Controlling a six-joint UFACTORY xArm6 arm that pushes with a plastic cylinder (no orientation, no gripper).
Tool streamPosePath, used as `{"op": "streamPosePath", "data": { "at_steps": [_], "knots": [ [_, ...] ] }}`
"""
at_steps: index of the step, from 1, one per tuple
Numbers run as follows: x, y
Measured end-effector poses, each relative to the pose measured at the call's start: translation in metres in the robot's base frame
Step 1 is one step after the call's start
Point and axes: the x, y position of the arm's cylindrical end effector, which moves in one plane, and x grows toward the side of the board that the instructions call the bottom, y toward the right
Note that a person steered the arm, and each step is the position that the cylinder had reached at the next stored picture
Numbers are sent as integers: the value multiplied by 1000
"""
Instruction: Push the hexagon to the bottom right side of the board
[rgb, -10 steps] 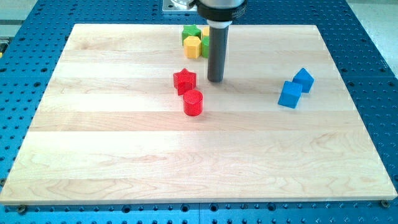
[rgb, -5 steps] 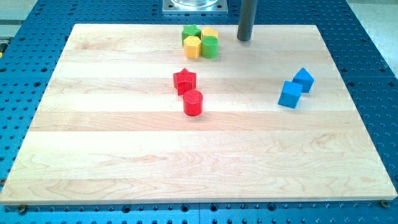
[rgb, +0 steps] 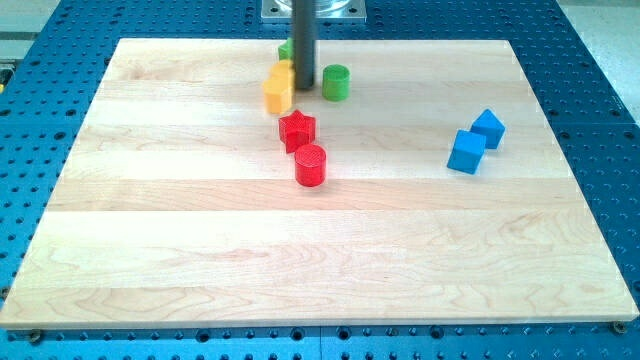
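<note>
The red cylinder (rgb: 311, 165) is standing nearest, the red star (rgb: 296, 130) touching it just beyond. Right of it, two blue blocks (rgb: 466, 152) (rgb: 488, 128) are touching. Past the star, my tip (rgb: 304, 89) is pressing between the yellow blocks (rgb: 279, 88) and the green cylinder (rgb: 335, 82). The rod is hiding most of another green block (rgb: 285, 49); which yellow block is the hexagon cannot be told.

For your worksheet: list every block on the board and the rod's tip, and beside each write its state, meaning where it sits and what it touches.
my tip: on the board, between yellow blocks and green cylinder.
yellow blocks: left of the tip, touching it; shapes unclear.
green cylinder: upright, right of the tip, apart.
green block: mostly hidden behind the rod.
red star: flat, touching red cylinder.
red cylinder: upright.
blue blocks: two, touching.
</note>
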Motion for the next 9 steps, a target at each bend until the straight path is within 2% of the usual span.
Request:
{"op": "streamPosePath", "data": {
  "at_steps": [2, 3, 4, 5, 6, 7, 8, 9],
  "knots": [
    [-34, -28],
    [20, -54],
    [34, -55],
    [-6, -46],
    [-18, 7],
    [18, 9],
    [75, -48],
    [102, -82]
  ]
}}
